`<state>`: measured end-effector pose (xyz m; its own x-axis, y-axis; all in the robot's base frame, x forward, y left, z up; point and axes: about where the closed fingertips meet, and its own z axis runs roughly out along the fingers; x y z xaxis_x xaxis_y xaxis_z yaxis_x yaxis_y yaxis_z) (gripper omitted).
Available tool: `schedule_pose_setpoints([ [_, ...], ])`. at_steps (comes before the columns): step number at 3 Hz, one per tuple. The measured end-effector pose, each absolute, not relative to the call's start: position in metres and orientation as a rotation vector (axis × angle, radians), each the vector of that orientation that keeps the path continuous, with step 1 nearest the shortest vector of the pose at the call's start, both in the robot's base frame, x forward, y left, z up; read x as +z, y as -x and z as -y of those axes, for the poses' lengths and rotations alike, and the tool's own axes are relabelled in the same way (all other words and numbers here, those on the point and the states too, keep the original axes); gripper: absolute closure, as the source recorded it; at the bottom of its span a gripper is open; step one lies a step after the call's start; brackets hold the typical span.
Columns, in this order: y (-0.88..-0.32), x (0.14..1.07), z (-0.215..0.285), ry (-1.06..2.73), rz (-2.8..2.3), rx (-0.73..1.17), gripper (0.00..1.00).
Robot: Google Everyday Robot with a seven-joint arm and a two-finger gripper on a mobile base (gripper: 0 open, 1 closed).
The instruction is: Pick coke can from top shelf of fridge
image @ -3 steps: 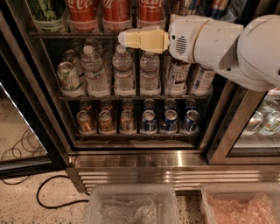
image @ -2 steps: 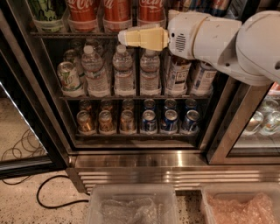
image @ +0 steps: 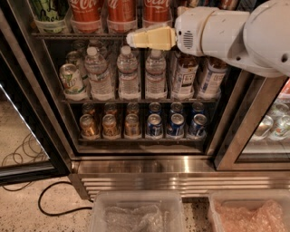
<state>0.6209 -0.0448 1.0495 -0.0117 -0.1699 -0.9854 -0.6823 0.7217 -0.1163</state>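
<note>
White Coca-Cola script reads on the coke can [image: 86, 11] at the front edge of the top shelf [image: 68, 35]; my gripper [image: 130, 39] hangs just below that edge.

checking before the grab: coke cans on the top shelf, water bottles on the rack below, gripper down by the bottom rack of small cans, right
Not the gripper: the camera view shows it up level with the front edge of the top shelf, just under the coke cans and over the water bottles, not by the small cans. The rest is right.
</note>
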Motion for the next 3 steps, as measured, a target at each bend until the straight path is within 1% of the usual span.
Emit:
schedule_pose_setpoints([
  [3, -0.6159, 1.0586, 0.0352, 0.712, -1.503, 0.492, 0.0],
])
